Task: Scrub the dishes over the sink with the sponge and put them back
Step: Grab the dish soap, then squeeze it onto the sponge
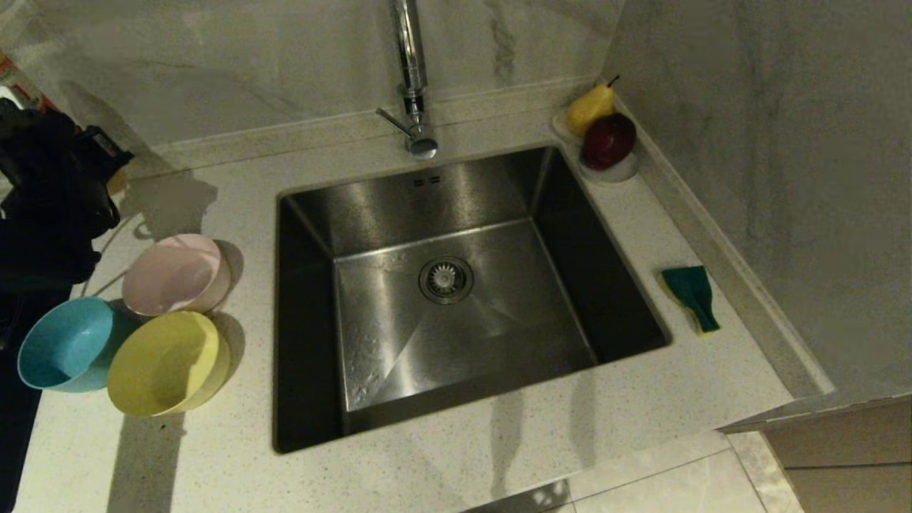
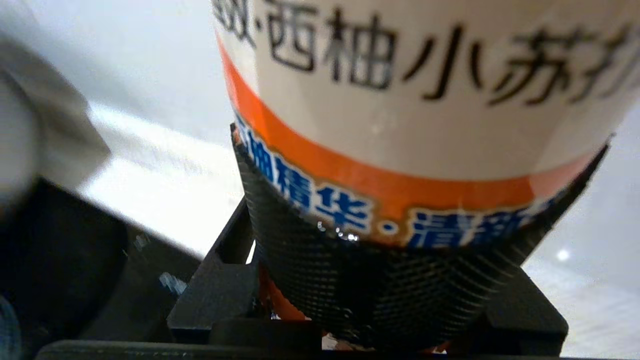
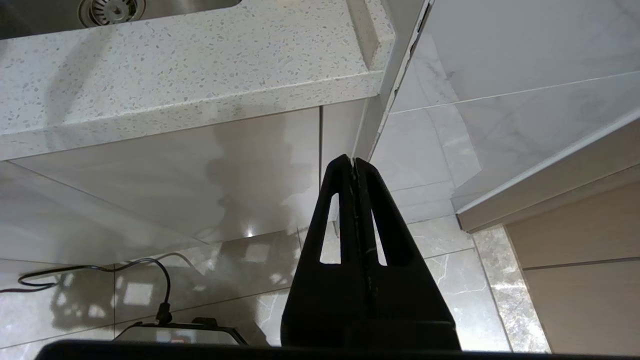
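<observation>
Left tool [image 2: 400,280] clamped round labelled bottle [image 2: 415,100], bottle top cropped

1. A yellow pear [image 1: 590,107] and a dark red apple [image 1: 608,140] sit on white saucers [image 1: 618,171] in the counter's back corner.
2. A bottle [image 2: 425,100] bears an orange band and Chinese lettering.
3. A black cable [image 3: 100,270] lies on the tiled floor.

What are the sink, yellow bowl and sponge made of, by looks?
Sink: likely brushed stainless steel, grey with streaky reflections. Yellow bowl: probably matte plastic, flat colour, no glare. Sponge: soft scrub pad, dark green face over a yellow edge.
</observation>
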### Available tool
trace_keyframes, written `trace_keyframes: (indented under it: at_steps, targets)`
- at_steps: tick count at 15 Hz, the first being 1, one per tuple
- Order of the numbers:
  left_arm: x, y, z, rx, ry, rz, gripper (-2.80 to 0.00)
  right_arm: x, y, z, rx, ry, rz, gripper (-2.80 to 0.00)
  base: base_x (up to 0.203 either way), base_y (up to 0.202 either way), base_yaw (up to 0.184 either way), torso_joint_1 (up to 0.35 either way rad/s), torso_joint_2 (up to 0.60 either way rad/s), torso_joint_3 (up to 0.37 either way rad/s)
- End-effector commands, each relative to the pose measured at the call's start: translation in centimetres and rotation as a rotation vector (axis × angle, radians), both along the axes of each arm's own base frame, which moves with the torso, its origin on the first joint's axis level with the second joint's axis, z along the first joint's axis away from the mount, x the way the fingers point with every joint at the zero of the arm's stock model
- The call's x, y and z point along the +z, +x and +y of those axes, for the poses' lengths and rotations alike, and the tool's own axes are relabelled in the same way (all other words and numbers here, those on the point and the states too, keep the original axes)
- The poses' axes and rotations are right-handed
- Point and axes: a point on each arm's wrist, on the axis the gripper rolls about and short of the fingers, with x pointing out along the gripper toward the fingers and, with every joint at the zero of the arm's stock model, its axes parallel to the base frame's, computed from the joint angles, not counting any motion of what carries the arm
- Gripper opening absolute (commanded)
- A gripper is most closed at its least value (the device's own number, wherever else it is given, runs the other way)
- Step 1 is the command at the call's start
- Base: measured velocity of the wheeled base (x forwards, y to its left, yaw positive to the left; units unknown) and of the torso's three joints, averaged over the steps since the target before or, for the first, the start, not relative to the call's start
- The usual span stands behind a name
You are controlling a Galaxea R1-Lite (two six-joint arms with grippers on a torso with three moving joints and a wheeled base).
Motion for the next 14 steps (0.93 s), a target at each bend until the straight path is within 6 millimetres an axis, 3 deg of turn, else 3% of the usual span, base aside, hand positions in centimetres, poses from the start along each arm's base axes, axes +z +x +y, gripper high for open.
trace_keyframes:
  at_steps: [1, 4, 7, 14]
  targets:
    - [5.5, -4.4, -1.4, 0.001, 0.028, -0.096, -2.80, 0.0, 0.0, 0.0, 0.000, 0.000, 0.000, -2.80, 0.000, 0.000, 0.000, 0.000, 0.00, 0.000]
    - [9.0, -9.0, -3.0, -0.005, 0.028, -0.093, -2.80, 0.0, 0.0, 0.0, 0.000, 0.000, 0.000, -2.80, 0.000, 0.000, 0.000, 0.000, 0.00, 0.000]
    - [10.9, -13.8, -5.4, -0.071, 0.026, -0.031, -2.80, 0.0, 0.0, 0.0, 0.000, -0.001, 0.000, -2.80, 0.000, 0.000, 0.000, 0.000, 0.00, 0.000]
    - [11.0, -25.2, -12.1, -0.384, 0.065, 0.087, -2.80, 0.0, 0.0, 0.0, 0.000, 0.000, 0.000, -2.80, 0.000, 0.000, 0.000, 0.000, 0.00, 0.000]
